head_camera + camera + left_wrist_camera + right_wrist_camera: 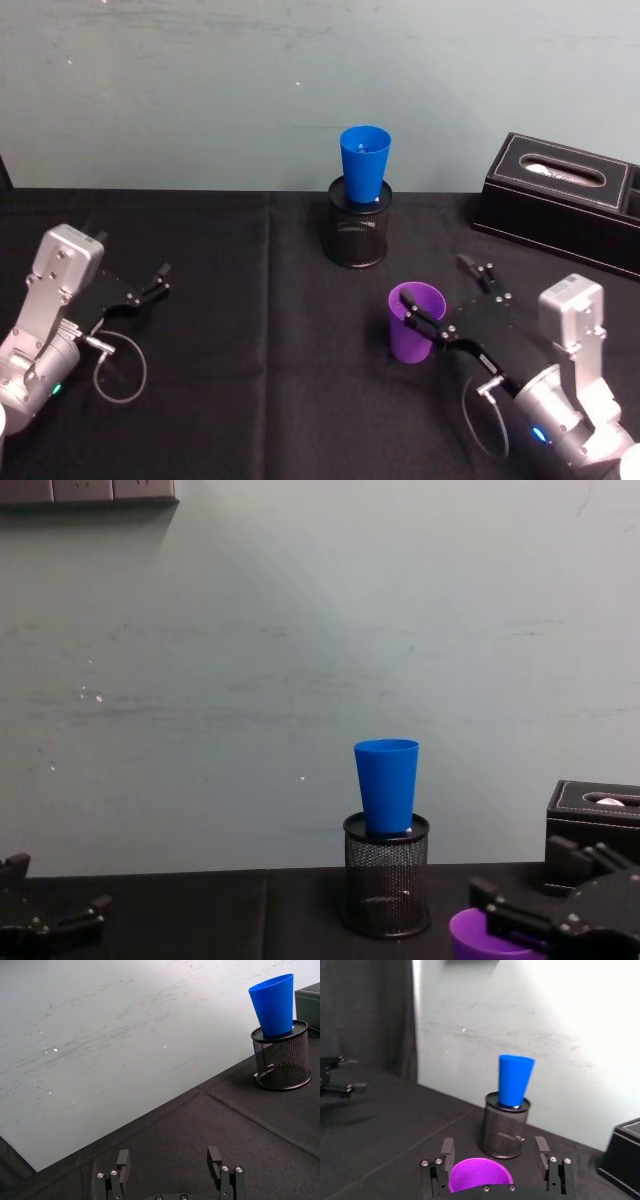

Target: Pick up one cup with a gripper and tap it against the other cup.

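Purple cup point(415, 323) stands upright on the black table point(250, 380), below the spread, not-yet-closed fingers of the right gripper point(455, 300). Farther back, the blue cup point(364, 164) sits upright on a mesh pen holder point(358, 233). The left gripper point(150, 285) rests open at the table's left.

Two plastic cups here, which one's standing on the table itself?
The purple plastic tapered cup, below the open fingers of the right gripper. The blue plastic tapered cup sits raised on the black mesh pen holder behind it.
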